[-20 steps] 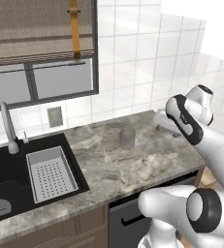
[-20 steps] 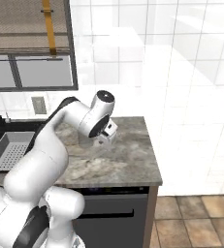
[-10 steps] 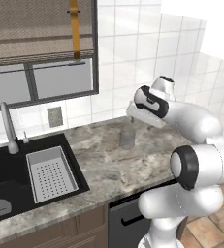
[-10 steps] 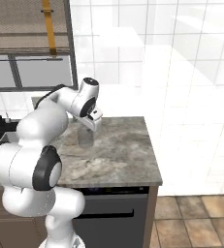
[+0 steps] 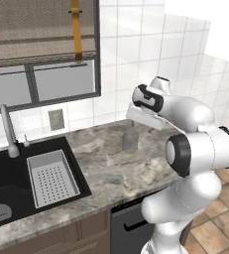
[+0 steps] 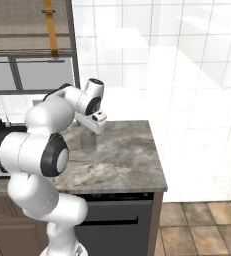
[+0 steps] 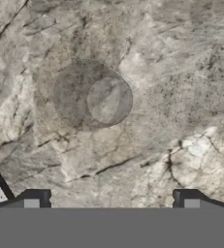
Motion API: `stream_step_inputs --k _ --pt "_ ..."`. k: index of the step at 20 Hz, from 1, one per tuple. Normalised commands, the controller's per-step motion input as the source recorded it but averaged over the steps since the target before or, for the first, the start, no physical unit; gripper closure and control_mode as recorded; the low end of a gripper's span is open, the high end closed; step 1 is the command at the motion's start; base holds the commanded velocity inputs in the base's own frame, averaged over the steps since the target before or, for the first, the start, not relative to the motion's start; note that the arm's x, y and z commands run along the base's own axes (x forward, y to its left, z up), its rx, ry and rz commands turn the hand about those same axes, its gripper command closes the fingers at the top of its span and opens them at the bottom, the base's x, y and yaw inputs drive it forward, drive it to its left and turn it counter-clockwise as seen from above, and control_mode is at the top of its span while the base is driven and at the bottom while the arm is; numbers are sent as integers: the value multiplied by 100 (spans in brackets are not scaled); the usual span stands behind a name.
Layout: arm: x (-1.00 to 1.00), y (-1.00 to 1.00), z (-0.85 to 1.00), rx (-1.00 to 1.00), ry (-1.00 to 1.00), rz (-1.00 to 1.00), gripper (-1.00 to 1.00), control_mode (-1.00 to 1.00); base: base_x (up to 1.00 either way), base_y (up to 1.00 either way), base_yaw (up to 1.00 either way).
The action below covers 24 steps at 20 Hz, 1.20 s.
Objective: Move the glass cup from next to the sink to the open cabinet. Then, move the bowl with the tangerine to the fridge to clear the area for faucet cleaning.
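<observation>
The glass cup [image 5: 130,140] stands upright on the marble counter [image 5: 106,173], to the right of the sink [image 5: 7,191]. In the right base view the glass cup [image 6: 88,141] sits just under my hand. My gripper [image 5: 140,119] hangs a little above the cup and points down at it. From the hand view I look into the glass cup [image 7: 91,94], above and left of centre. The gripper [image 7: 112,199] is open, its dark fingertips [image 7: 38,198] wide apart with nothing between them. The bowl with the tangerine, the cabinet and the fridge are out of view.
A grey faucet [image 5: 8,130] rises behind the black sink, which holds a white perforated tray [image 5: 51,177]. The counter ends at its right edge [image 6: 159,170], with a dishwasher front [image 6: 112,220] below. Tiled wall and a window stand behind the counter.
The arm has swung left from the right end of the counter and now holds the hand over the glass cup. The jaws stayed open.
</observation>
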Motion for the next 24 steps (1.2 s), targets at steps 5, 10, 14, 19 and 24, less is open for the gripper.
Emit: stream_step_inputs --k 5,10,14,19,24 --pt "0 -14 -28 -3 7 0 -100 -100 0 0 0" --pt "20 0 0 -7 -5 0 -100 -100 0 0 0" --pt "79 0 -4 -9 -7 -2 -100 -100 0 0 0" --pt "91 1 -14 -7 0 -5 -100 -100 0 0 0" --pt "26 6 -12 -1 9 0 -100 -100 0 0 0"
